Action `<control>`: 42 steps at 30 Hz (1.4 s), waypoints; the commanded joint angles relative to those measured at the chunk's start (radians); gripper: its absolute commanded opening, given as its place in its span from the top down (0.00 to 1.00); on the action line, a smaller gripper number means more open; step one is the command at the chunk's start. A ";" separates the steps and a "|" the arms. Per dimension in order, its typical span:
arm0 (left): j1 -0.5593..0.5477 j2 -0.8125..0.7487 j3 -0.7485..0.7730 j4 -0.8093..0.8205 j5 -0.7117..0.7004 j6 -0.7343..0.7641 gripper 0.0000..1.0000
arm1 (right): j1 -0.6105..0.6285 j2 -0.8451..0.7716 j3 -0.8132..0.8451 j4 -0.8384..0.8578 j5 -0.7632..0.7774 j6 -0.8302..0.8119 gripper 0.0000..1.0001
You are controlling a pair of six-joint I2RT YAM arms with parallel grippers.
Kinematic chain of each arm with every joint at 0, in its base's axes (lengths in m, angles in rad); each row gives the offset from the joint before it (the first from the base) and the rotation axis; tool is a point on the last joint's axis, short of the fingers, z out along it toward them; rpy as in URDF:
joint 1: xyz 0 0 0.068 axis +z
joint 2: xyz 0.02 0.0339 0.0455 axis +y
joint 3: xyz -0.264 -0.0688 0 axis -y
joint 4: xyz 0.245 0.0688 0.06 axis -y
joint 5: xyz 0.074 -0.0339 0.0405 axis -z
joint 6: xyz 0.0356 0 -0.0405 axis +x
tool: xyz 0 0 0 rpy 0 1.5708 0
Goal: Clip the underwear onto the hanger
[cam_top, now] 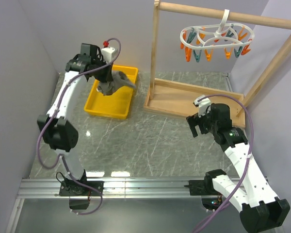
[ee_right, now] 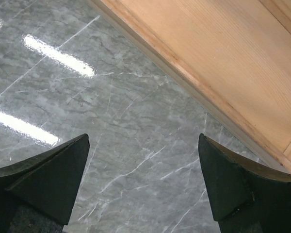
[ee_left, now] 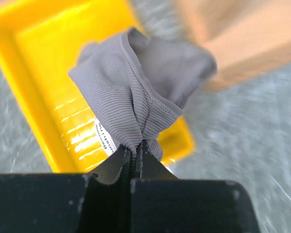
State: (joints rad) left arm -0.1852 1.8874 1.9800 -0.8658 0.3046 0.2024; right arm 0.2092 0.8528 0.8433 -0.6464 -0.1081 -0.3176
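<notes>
The grey underwear [cam_top: 117, 81] hangs bunched above the yellow tray [cam_top: 103, 108], pinched in my left gripper [cam_top: 108, 73]. In the left wrist view the ribbed grey underwear [ee_left: 136, 82] with its white label is squeezed between the shut jaws of my left gripper [ee_left: 136, 154]. The white oval hanger [cam_top: 217, 38] with orange and teal clothespins hangs from the wooden rack's top bar at the back right. My right gripper [cam_top: 195, 125] stands open and empty over the marble table, just in front of the rack's base; its fingers [ee_right: 53, 179] are wide apart in the right wrist view.
The wooden rack frame [cam_top: 155, 53] stands at the back right on a flat wooden base [cam_top: 174, 99] [ee_right: 218, 58]. The yellow tray [ee_left: 39, 63] sits on the grey marble table [cam_top: 145, 141]. Grey walls close in on the left, right and back.
</notes>
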 commanded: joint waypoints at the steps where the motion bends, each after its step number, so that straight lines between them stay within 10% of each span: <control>1: -0.052 -0.111 0.000 -0.101 0.164 0.081 1.00 | -0.007 -0.005 0.036 -0.009 0.015 -0.014 0.00; 10: -0.264 -0.365 -0.315 -0.188 0.352 0.301 0.98 | -0.088 0.046 0.102 -0.090 -0.086 -0.041 0.00; 21: -0.626 -0.502 -0.944 0.325 0.049 0.259 0.82 | -0.103 0.091 0.119 -0.194 -0.179 -0.086 0.00; 25: -0.711 -0.504 -1.037 0.418 -0.104 0.284 0.54 | -0.103 0.115 0.117 -0.216 -0.203 -0.081 0.00; 33: -0.701 -0.661 -1.080 0.265 -0.068 0.338 0.37 | 0.031 0.193 0.108 -0.164 -0.179 -0.018 0.04; 42: -0.301 -0.576 -0.977 0.128 0.186 0.184 0.30 | 0.243 0.374 0.172 -0.075 -0.248 0.060 0.08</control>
State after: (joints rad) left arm -0.5762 1.2224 0.9485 -0.6659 0.3519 0.4526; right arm 0.4095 1.1793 0.9466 -0.7918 -0.3096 -0.2989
